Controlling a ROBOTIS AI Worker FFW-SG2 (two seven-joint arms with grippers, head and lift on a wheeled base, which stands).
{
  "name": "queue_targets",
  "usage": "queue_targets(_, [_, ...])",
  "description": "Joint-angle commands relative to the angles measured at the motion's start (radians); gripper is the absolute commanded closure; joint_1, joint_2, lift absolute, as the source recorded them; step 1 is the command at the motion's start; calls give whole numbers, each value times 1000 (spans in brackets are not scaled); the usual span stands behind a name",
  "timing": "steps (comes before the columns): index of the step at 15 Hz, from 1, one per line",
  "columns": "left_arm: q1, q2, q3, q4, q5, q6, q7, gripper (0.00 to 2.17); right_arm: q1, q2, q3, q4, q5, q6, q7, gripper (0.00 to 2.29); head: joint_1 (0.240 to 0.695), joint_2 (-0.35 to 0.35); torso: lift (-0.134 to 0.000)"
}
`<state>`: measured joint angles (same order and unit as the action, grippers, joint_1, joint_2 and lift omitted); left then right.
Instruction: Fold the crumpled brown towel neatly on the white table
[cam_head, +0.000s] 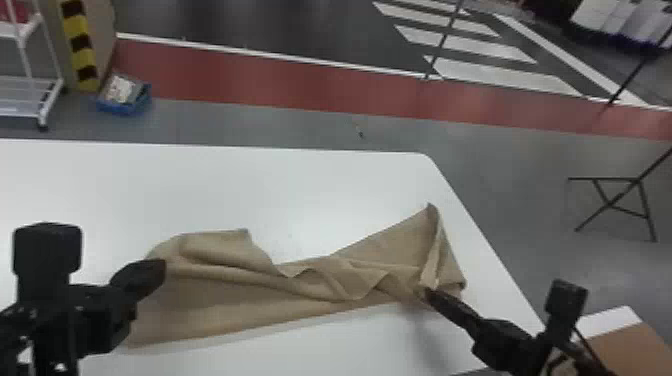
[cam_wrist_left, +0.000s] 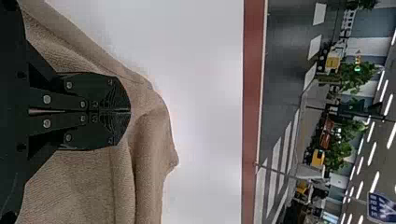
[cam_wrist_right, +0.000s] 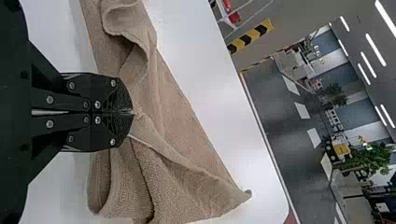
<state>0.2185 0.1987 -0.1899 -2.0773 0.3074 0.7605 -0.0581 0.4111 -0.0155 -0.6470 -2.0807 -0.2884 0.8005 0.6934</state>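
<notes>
Brown towel (cam_head: 215, 305) lay crumpled on the white table (cam_head: 300, 195), between and under the two grippers. At its left part, the left gripper (cam_head: 161, 270) had its two fingers pressed together, tips against the cloth. In the left wrist view, folds passed just beside these tips, but I could not tell if some cloth was pinched between them. The right gripper (cam_head: 427, 293) also had its fingers together, and these were clamped on a small piece of the towel at its near side, toward the right end. In the right wrist view, the creases spread out from the tips of this right gripper (cam_wrist_right: 132, 113).

Farther from the jaws, the middle of the towel was twisted in loose, wavy folds. The left part was wider and had one corner pointing away. The right part rose to a pointed corner near the right edge of the table. Beyond the table, a blue box (cam_head: 125, 109) stood on the floor beside a white rack (cam_head: 29, 82), and a dark folding frame (cam_head: 620, 200) stood at the right.
</notes>
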Motion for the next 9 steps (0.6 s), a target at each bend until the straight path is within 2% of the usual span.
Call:
queue_targets(1, [48, 4, 72, -98, 16, 12, 0, 1720, 5, 2, 3, -12, -20, 0, 0, 1798, 695, -350, -124])
queue_targets(4, [114, 14, 162, -202, -40, 101, 0, 1720, 6, 8, 35, -21, -20, 0, 0, 1798, 695, -330, -124])
queue_targets(7, [196, 24, 294, -336, -37, 328, -109, 1710, 6, 9, 40, -15, -18, -7, -2, 1798, 695, -244, -124])
queue_targets(9, [240, 22, 343, -392, -31, 383, -169, 1514, 6, 9, 50, -12, -18, -7, -2, 1798, 695, -222, -124])
